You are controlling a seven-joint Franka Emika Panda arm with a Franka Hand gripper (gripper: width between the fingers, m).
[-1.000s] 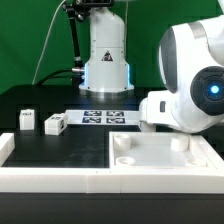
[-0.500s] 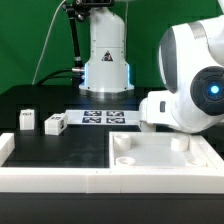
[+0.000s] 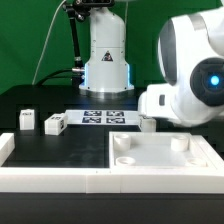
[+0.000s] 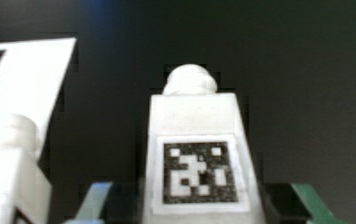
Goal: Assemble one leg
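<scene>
In the wrist view a leg (image 4: 198, 150), a white post with a black-and-white tag and a rounded peg at its far end, is held just above the black table between my fingers. My gripper (image 4: 198, 206) is closed on the leg: one finger (image 4: 100, 200) and the other (image 4: 301, 200) stand to either side of the leg. In the exterior view another leg (image 3: 148, 124) shows just below my wrist, near the marker board (image 3: 104, 118). Two more legs (image 3: 27, 121) (image 3: 55, 123) stand at the exterior view's left.
The large flat white panel (image 3: 150, 156) with round corner sockets lies in front inside the white frame. The robot base (image 3: 106, 60) stands behind the marker board. The marker board's corner (image 4: 29, 90) and another white part (image 4: 4, 160) lie beside the leg.
My arm has risen a little. The leg below the wrist, hidden before, now shows.
</scene>
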